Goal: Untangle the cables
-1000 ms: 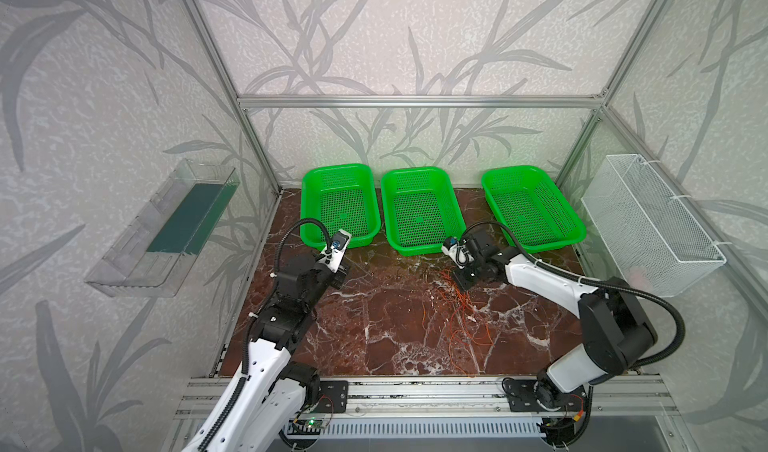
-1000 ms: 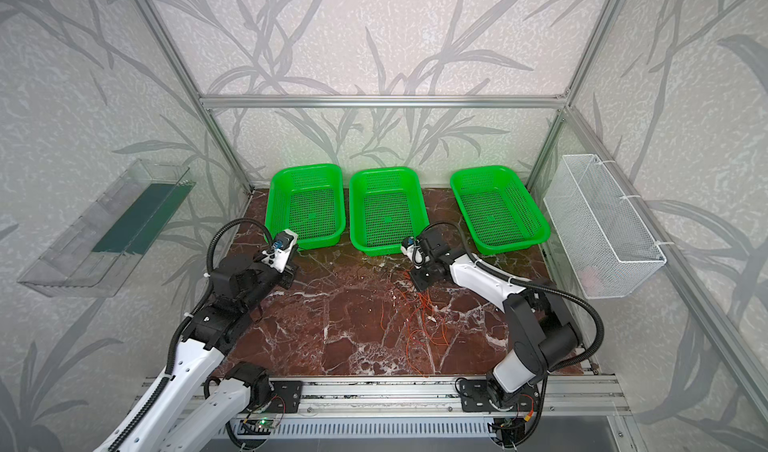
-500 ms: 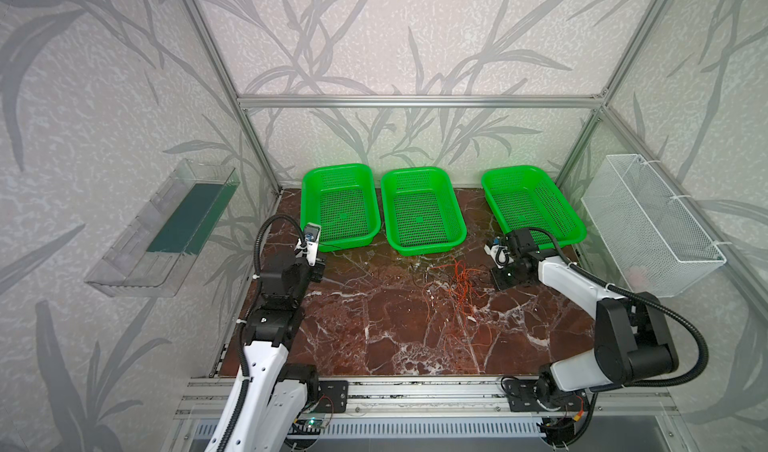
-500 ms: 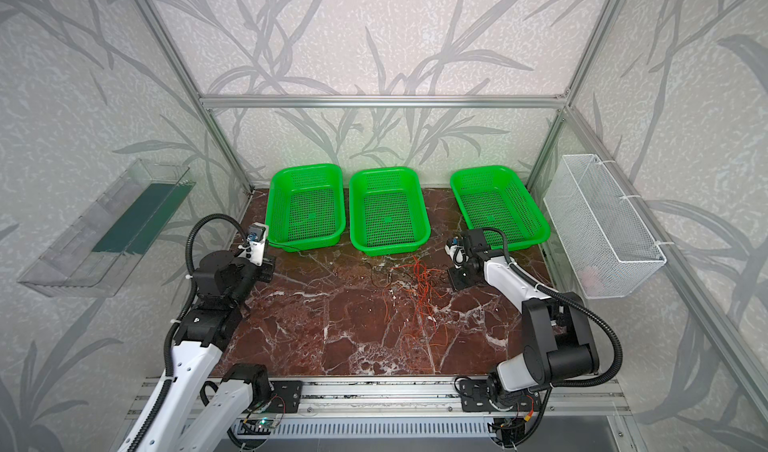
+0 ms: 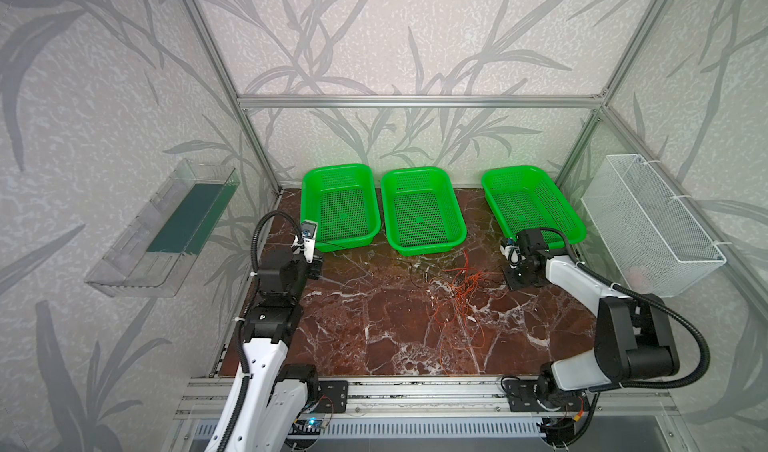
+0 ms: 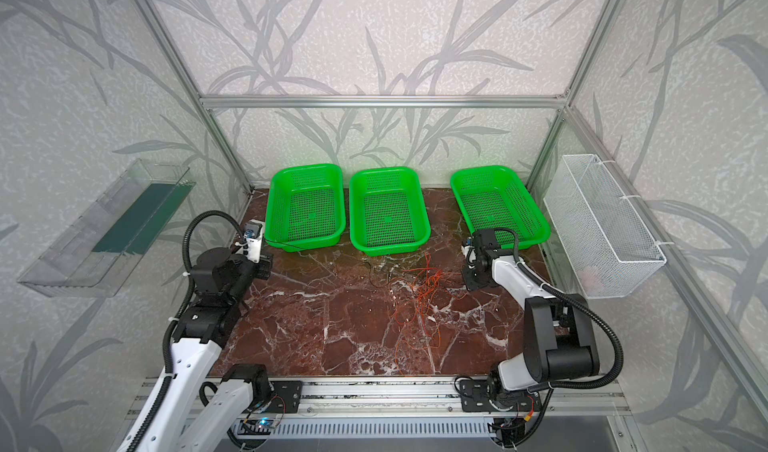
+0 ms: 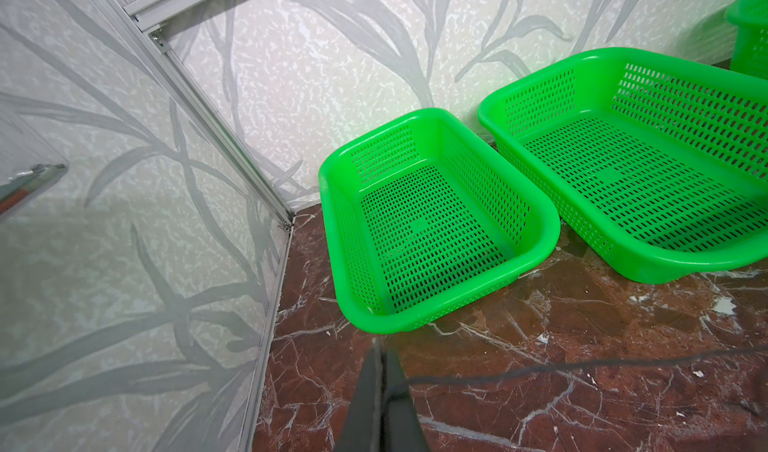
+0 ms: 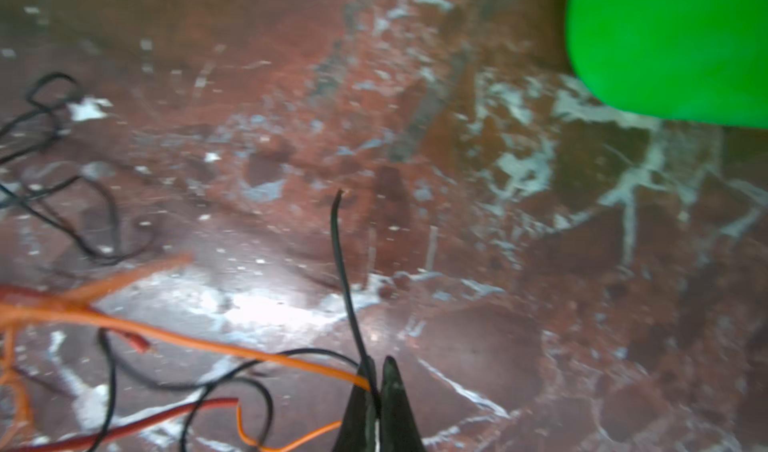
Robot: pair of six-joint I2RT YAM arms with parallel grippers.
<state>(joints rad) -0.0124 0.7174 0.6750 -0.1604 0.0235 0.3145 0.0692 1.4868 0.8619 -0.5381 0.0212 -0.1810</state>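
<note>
The cables [image 5: 461,281] lie on the marble table [image 5: 374,325] as a loose orange, red and black heap, just right of centre, toward 3 o'clock with the baskets at 12.

A second ago the right gripper was over the heap near the middle, the left one well apart from it in front of the left basket. They have since drawn further apart. That has spread the heap sideways, so I judge this a pulling-out step, with the knot loosened but not yet cleared.

The heap's long axis now runs roughly from 9 to 3 o'clock, and a few thin orange tails trail toward 6.

The left gripper [image 7: 380,367] sits at about 10 o'clock, just in front of the left basket [image 5: 306,204]. Its jaws are pressed together on a black strand [image 7: 582,366], which runs nearly straight from the tips back toward the heap.

The right gripper [image 8: 376,381] is low over the table at about 2 o'clock, near the front of the right basket [image 5: 519,169]. Its jaws are pinched on an orange strand [image 8: 249,352] and a black one, whose free end pokes out past the tips.

Whether both arms hold the same black wire I cannot tell.
</note>
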